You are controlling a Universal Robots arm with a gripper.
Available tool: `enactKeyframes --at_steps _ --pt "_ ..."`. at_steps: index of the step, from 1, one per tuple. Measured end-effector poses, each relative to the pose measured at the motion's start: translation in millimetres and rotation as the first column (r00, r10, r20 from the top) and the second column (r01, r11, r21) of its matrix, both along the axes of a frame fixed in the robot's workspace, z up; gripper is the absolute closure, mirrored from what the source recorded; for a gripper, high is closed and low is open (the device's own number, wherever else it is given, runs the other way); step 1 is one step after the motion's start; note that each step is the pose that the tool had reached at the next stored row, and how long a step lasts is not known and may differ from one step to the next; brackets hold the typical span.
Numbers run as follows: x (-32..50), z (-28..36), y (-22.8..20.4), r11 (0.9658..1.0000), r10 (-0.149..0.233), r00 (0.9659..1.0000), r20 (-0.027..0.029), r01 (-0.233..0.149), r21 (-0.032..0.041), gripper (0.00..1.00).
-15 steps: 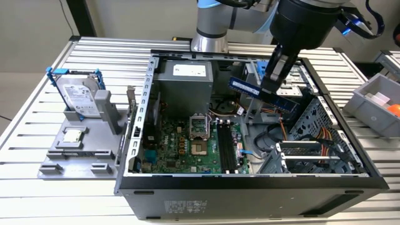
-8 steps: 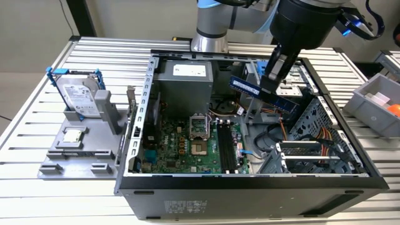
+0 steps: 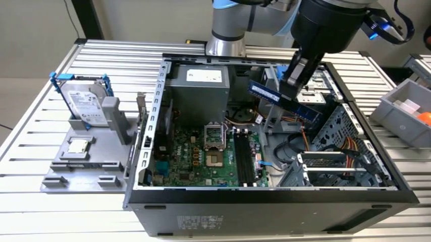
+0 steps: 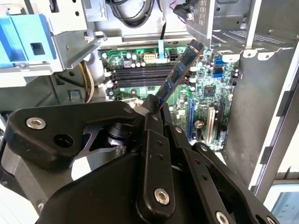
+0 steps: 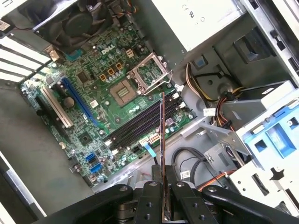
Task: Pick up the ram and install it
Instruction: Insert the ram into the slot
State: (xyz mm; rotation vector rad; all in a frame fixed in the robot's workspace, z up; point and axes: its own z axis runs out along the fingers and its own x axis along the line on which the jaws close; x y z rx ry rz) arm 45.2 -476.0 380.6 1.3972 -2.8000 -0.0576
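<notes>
I am holding the ram (image 3: 286, 101) in the gripper (image 3: 294, 83), whose fingers are pinching tight on the stick near its middle; both ends are sticking out free beyond them. In the exterior view the stick is hanging at a slant over the open computer case (image 3: 269, 194), inside its walls and above the motherboard (image 3: 195, 156); it is touching nothing but the fingers.

The stick is showing as a long, narrow, thin board, blue going to greenish-blue, with a row of dark chips along its face; in the second wrist view its far end is pointing toward the board. In the first wrist view I am looking at it edge-on, so it is reading as a thin dark line crossing over the black memory slots (image 5: 140, 126), which are lying in parallel beside the open processor socket (image 5: 124, 91).

Outside the case, toward the exterior view's left, a silver hard drive (image 3: 86, 103) in a blue bracket is standing upright in a grey holder (image 3: 74, 171), well apart from the arm.
</notes>
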Motion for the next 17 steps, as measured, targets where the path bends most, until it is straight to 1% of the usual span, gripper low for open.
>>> enactKeyframes --at_steps 9,13,17 --pt "0.0 0.0 0.0 0.9986 -0.053 0.9986 0.0000 0.053 0.0001 1.00" --pt "0.0 0.0 0.0 0.9970 -0.077 0.9970 0.0000 0.077 0.0000 1.00" --pt "0.0 0.0 0.0 0.9947 -0.102 0.9947 0.0000 0.102 0.0000 1.00"
